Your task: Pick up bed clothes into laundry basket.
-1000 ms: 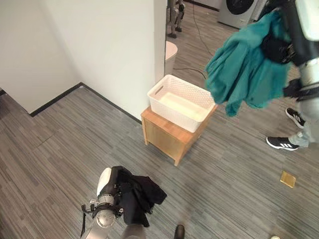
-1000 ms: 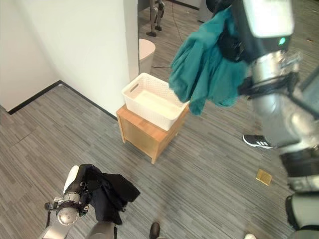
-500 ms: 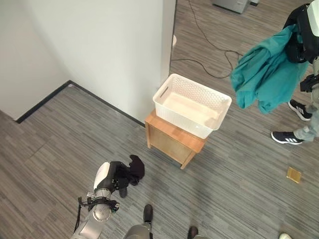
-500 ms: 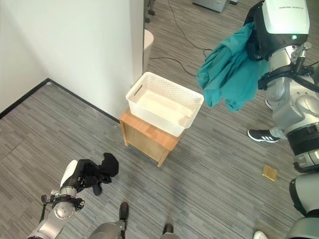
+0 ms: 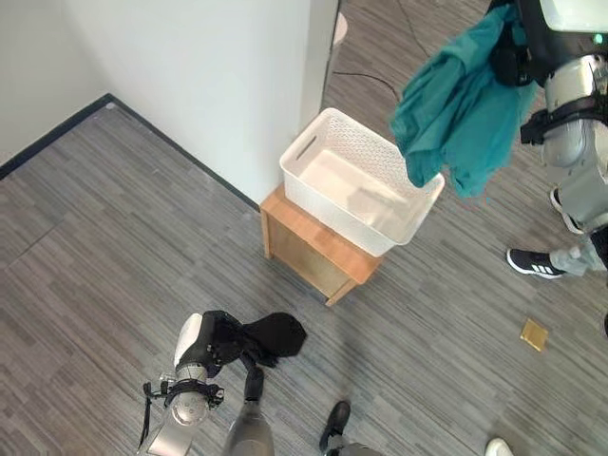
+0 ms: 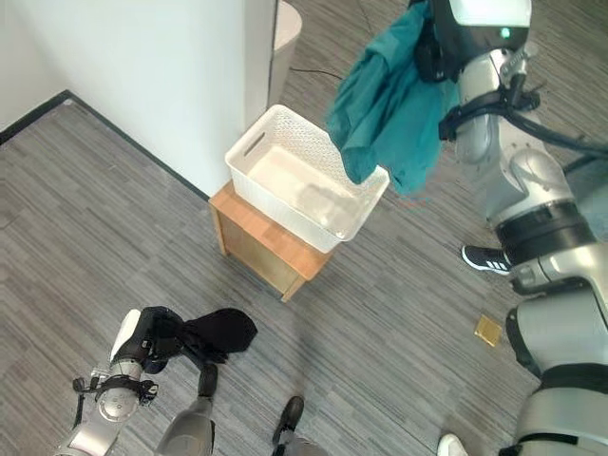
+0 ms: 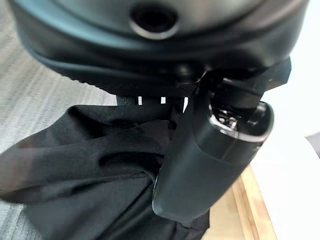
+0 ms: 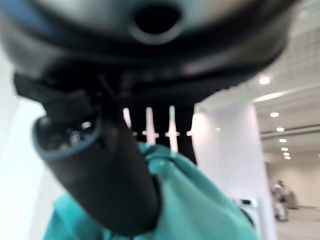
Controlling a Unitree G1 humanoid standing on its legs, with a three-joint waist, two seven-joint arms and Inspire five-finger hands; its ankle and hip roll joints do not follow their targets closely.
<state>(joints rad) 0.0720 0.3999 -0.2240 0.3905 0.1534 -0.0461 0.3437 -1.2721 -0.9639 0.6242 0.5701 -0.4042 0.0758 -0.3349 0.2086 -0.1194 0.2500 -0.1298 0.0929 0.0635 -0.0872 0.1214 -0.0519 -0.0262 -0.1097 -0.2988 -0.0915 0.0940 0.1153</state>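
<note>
Holding teal garment [image 5: 456,114] high in right hand [image 6: 432,43], fingers curled into the cloth, hem now hanging over the far right corner of the white laundry basket [image 5: 328,152], where half a second ago hanging well clear to its right. Gripping black garment [image 6: 223,332] in left hand [image 6: 157,334], fingers closed round the cloth, low near the floor [image 5: 95,237], cloth now spreading wider than before. Resting basket, apparently empty, on small wooden stand [image 5: 309,247] beside the white wall [image 5: 209,76]. Nearing the drop, by judgement: teal piece nearly placed for release, black piece yet to be brought across.
</note>
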